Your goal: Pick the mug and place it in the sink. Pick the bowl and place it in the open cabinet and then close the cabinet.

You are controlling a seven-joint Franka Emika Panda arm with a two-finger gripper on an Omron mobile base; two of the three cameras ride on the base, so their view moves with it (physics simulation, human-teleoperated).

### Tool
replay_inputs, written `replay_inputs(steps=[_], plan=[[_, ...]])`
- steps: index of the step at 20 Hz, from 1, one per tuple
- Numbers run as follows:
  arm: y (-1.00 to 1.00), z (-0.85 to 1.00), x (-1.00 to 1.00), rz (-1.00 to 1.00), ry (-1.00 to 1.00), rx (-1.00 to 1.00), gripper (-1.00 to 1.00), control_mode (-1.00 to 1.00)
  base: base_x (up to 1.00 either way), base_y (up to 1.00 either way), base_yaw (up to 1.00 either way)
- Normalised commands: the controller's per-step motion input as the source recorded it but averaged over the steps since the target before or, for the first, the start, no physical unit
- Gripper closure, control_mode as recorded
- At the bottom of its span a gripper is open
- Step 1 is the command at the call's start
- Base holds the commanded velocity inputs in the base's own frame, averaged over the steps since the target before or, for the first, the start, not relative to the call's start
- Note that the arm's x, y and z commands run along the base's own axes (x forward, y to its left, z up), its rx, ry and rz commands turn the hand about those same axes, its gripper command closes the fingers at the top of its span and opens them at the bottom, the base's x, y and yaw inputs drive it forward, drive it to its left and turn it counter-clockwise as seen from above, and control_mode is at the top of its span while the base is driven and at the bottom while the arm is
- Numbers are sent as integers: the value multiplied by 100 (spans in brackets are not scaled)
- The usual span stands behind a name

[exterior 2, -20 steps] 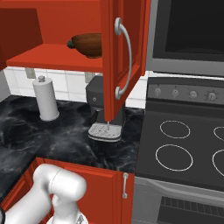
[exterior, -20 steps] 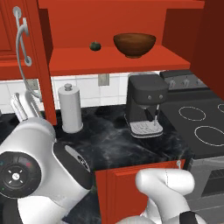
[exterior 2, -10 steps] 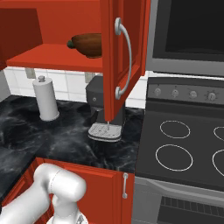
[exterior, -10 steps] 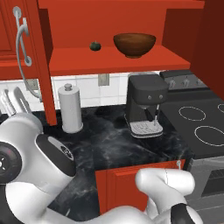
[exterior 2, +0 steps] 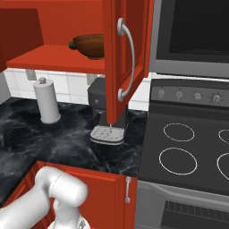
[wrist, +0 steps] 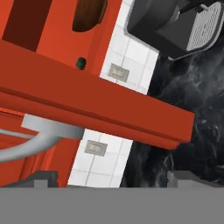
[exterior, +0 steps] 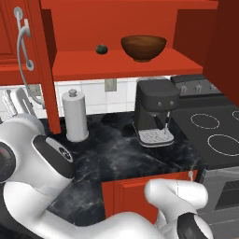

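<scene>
The dark brown wooden bowl stands on the red inner shelf of the open upper cabinet, right of a small dark green round object. My gripper is open at the far left, beside the cabinet's open left door and below its curved silver handle. Nothing lies between the tips. The door's lower edge crosses the hand view just ahead of them. The right door also stands open. The mug and the sink are out of view.
A dark coffee machine and a paper towel roll stand on the black marble counter. A stove lies to the right, below a microwave.
My arm has swung left and its elbow has moved higher in the left base view, carrying the gripper left toward the left door. The bowl and doors have not moved.
</scene>
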Motion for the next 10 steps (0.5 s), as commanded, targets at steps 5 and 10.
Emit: replay_inputs(steps=[5,10], plan=[[0,-3,25,-7,-3,0,-100,-100,0,0,0],[0,-2,20,-8,-1,0,-100,-100,0,0,0]])
